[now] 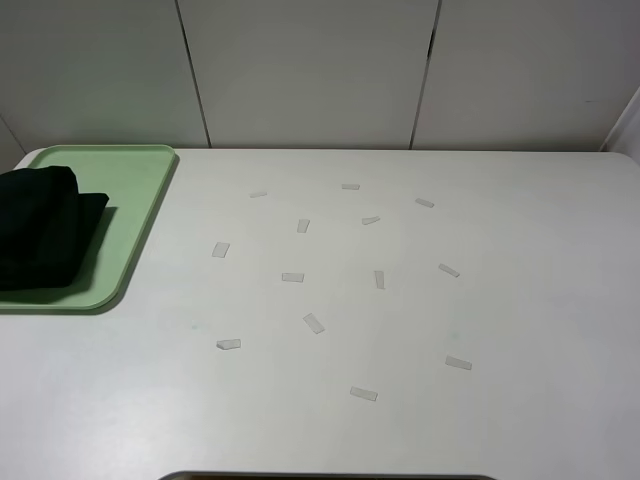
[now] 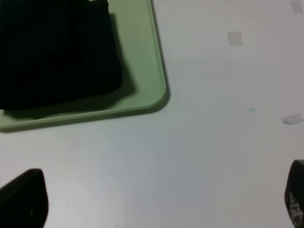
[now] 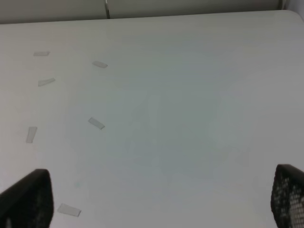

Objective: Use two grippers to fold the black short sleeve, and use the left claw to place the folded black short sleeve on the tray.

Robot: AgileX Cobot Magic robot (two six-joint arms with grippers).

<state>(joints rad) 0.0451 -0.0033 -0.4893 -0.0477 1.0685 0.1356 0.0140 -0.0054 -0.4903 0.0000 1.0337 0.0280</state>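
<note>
White counter (image 1: 420,330), tape scraps (image 1: 314,322) scattered. Folded black short sleeve (image 1: 40,225) lies on mint tray (image 1: 140,200). My left hand (image 2: 156,199) wide open, empty; right hand (image 3: 156,199) likewise.

I count one tray (image 1: 150,190) on my overhead feed, with one black shirt (image 1: 40,225) bundle on it. There is one table (image 1: 540,300). I make it thirteen tape scraps (image 1: 293,277) scattered across the table, though they are pale against the white top, so I may be off by one. Behind the table I see three wall panels (image 1: 310,70). On the wrist feeds I have two grippers, the left gripper (image 2: 156,199) and the right gripper (image 3: 156,199), each showing two fingertips (image 2: 23,197).
</note>
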